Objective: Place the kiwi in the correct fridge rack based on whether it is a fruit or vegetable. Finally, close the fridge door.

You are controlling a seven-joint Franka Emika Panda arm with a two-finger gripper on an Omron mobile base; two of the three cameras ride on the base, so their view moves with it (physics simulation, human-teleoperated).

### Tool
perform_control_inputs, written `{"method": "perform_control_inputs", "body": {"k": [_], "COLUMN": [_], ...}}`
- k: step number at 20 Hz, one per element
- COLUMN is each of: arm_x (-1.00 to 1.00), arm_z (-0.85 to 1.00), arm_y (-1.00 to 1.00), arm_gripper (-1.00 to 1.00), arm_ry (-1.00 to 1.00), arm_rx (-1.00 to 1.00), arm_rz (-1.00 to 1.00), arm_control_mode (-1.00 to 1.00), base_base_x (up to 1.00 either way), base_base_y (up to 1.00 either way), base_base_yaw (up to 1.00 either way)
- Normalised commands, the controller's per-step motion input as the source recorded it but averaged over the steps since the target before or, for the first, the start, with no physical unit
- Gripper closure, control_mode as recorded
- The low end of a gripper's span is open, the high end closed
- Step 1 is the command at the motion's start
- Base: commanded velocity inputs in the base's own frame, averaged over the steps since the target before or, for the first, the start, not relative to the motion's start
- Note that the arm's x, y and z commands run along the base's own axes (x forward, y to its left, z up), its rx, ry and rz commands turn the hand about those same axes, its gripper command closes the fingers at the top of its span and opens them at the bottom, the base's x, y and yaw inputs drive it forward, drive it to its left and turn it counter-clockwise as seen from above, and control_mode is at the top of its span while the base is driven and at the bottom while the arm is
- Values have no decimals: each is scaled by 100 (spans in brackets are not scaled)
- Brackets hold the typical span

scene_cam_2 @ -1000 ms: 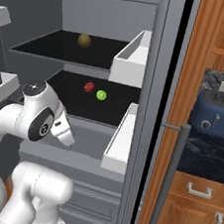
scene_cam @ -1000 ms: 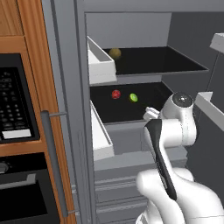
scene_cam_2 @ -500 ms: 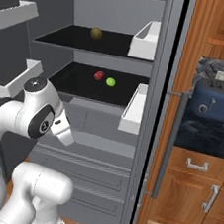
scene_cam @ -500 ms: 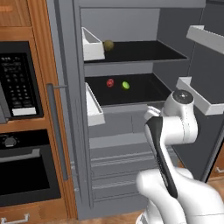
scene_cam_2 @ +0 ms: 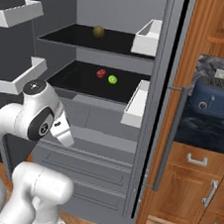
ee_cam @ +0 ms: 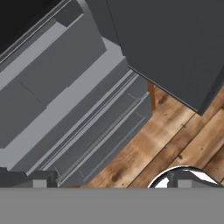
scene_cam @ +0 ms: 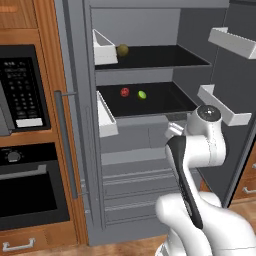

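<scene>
kiwi [scene_cam: 142, 94]: lies on the fridge rack [scene_cam: 165, 102], the lower black shelf, just right of the red ball [scene_cam: 125, 92]; apart from it, not touching. Same pair in right base view, kiwi [scene_cam_2: 112, 79] right of red ball [scene_cam_2: 101, 73].
yellow-brown ball [scene_cam: 122, 49]: upper shelf, alone, near the white bin [scene_cam: 104, 49].
task stage: kiwi looks placed with the fruit; what's left, by my read, is the door.
gripper [ee_cam: 109, 186]: tips sit far apart at the bottom corners of the hand view, jaws spread wide, nothing between them. Points down at the lower drawers [ee_cam: 100, 135] and wood floor [ee_cam: 183, 144].
door [scene_cam: 240, 100]: swung open at the right edge of left base view, white trays on its inner face; in hand view its dark panel [ee_cam: 175, 48] fills the upper right.
key relation: door lies up and right of the jaws in hand view, beyond the drawers; kiwi is well above and behind, no longer the target.
next move, guess: arm has to get round the outer side of the door to push it shut.
risk: door trays stick inward, near the elbow [scene_cam: 207, 115].
</scene>
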Motion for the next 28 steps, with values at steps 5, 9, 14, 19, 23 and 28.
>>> {"method": "perform_control_inputs", "body": {"k": [5, 9, 14, 19, 23, 28], "arm_x": [0, -9, -98, -100, -96, -55], "arm_z": [0, 4, 70, 87, 65, 32], "arm_y": [0, 0, 41, 85, 82, 99], "arm_gripper": [-100, -100, -100, -100, -100, -100], "arm_ry": [0, -1, -22, -10, -4, -2], "arm_rx": [0, 0, -19, -38, -42, -45], "arm_rz": [0, 0, 7, 19, 26, 26], "arm_control_mode": [100, -100, -100, -100, -100, -100], "base_base_x": [-6, 2, 0, 0, 0, 0], "base_base_y": [0, 0, 0, 0, 0, 0], "base_base_yaw": [0, 0, 0, 0, 0, 0]}}
